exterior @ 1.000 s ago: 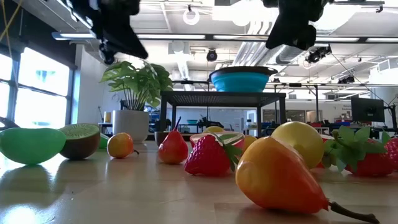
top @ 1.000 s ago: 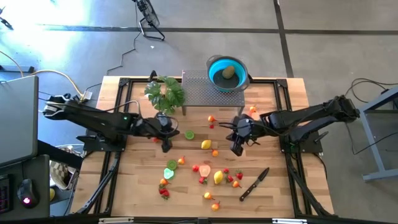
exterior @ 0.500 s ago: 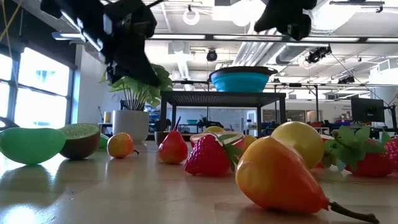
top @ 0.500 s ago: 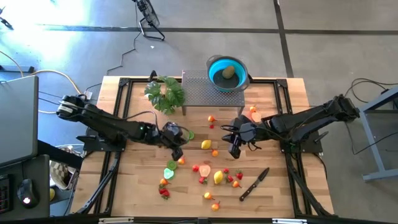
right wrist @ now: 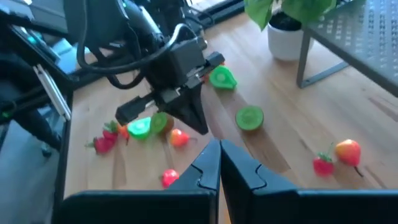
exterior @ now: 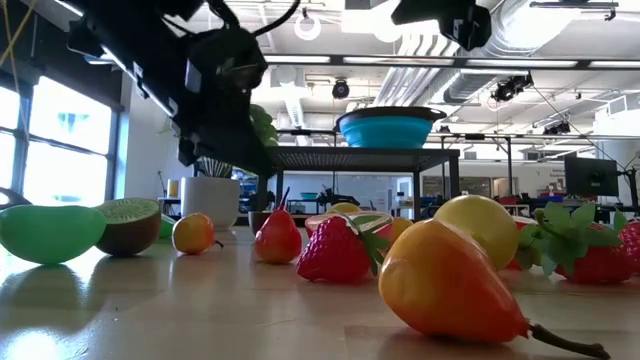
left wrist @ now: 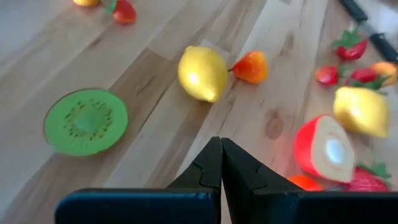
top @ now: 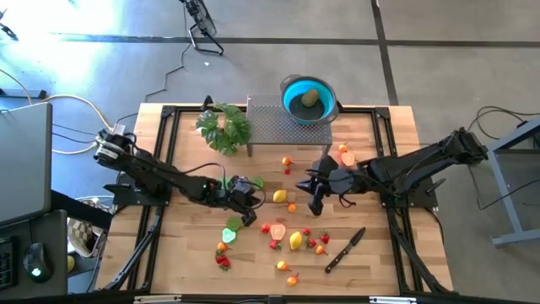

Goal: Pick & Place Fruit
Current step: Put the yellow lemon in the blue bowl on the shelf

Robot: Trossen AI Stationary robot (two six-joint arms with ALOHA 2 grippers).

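1. Small toy fruit are lying scattered over the middle and near part of a wooden surface (top: 371, 152): a lemon (top: 279, 197), a green kiwi slice (top: 256, 182), a second lemon (top: 295, 241), strawberries and orange pieces.
2. One brown kiwi (top: 310, 98) is already sitting in a blue bowl (top: 289, 91), which is resting on a perforated metal rack (top: 270, 127) at the far edge.
3. The fruit are looking light, hard and glossy, so they are probably slippery and likely to roll. Taking a lemon across its narrow middle seems safest. The flat slices are lying low and would need pinching at the rim.
4. The left gripper (top: 245, 199) is hovering low, just beside the kiwi slice and near the lemon. Its jaws are pressed fully together and holding nothing.
5. The right gripper (top: 314, 201) is hanging over the middle of the surface, near the lemon. Its jaws are also closed and empty.
6. A knife (top: 345, 249) is lying near the front right fruit, and a potted plant (top: 224, 127) is standing beside the rack.
7. The room beyond is showing a grey floor, cables, a high ceiling with lights and large windows.
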